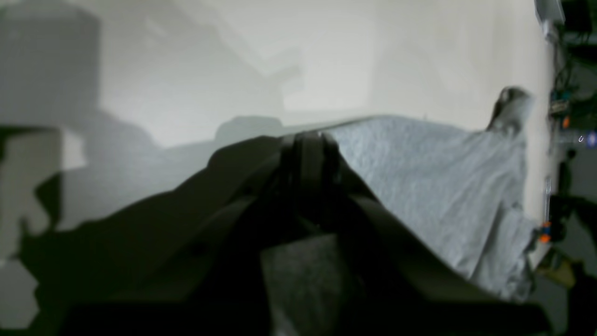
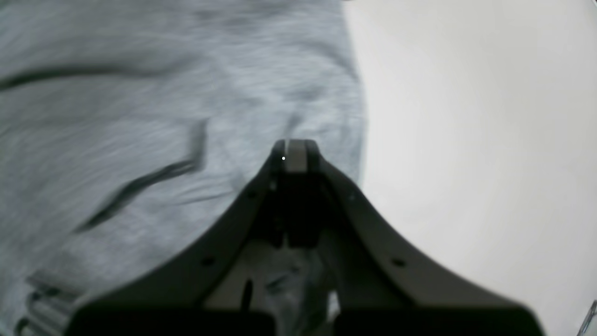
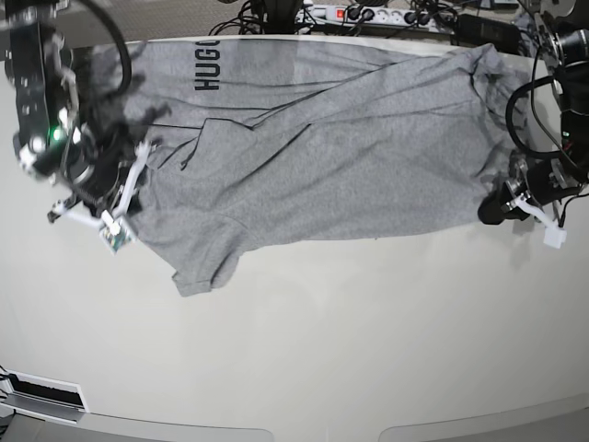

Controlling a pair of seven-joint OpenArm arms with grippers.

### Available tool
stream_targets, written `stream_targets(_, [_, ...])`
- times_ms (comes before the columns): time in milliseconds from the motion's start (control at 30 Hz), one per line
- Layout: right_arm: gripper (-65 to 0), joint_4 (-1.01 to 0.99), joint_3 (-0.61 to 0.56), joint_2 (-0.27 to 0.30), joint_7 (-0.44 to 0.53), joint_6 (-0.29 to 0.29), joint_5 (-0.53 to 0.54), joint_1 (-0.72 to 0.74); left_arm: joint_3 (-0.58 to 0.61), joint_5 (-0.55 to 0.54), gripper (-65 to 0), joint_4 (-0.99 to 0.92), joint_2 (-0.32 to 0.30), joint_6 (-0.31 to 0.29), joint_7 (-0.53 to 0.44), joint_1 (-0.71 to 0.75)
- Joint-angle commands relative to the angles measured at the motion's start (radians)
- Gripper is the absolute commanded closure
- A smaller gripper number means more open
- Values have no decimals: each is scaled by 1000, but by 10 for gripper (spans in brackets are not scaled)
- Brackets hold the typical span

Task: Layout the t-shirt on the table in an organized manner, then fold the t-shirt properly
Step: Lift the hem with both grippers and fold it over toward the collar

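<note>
Left gripper clamped on t-shirt [image 3: 331, 157] edge, right gripper [image 3: 124, 189] empty above the shirt, cloth spread over table [image 3: 350, 341]; laying-out step, next likely pulling apart to flatten

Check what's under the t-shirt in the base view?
The t-shirt lies spread on the table; bare tabletop shows around it. Anything beneath the fabric is covered and cannot be seen.

- T-shirt [image 3: 322, 157] spread across far half of table [image 3: 350, 341], reaching its far edge.
- Left gripper [image 3: 492, 210] at shirt's right edge, right gripper [image 3: 138, 161] at its left edge, base view.
- Power strip [image 3: 354, 14] behind table.
</note>
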Motion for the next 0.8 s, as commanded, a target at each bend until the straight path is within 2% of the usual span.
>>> stream_targets(0, [0, -35, 15, 15, 17, -6, 10, 54, -2, -18, 0, 14, -24, -9, -18, -22])
stream_targets(33, [-28, -92, 22, 15, 17, -6, 33, 94, -2, -16, 0, 14, -26, -9, -17, -22])
stream_targets(133, [-237, -276, 66, 15, -1, 12, 136, 211, -2, -17, 0, 14, -29, -9, -17, -18])
stream_targets(167, [-280, -340, 85, 14, -12, 25, 187, 248, -2, -17, 0, 14, -29, -9, -17, -19])
stream_targets(200, [-294, -405, 107, 14, -22, 52, 238, 283, -2, -18, 0, 14, -29, -9, -17, -19])
stream_targets(400, [-295, -785, 262, 15, -80, 263, 503, 449, -2, -37, 0, 14, -28, -9, -17, -19])
stream_targets(467, [-295, -887, 303, 15, -85, 310, 559, 474, -2, -36, 0, 14, -28, -9, -17, -19])
stream_targets(567, [-293, -978, 327, 10, -81, 332, 595, 481, -2, -37, 0, 14, -28, -9, -16, -19])
stream_targets(767, [-293, -993, 327, -54, -87, 345, 549, 470, -2, -48, 0, 14, -27, -9, -12, -19])
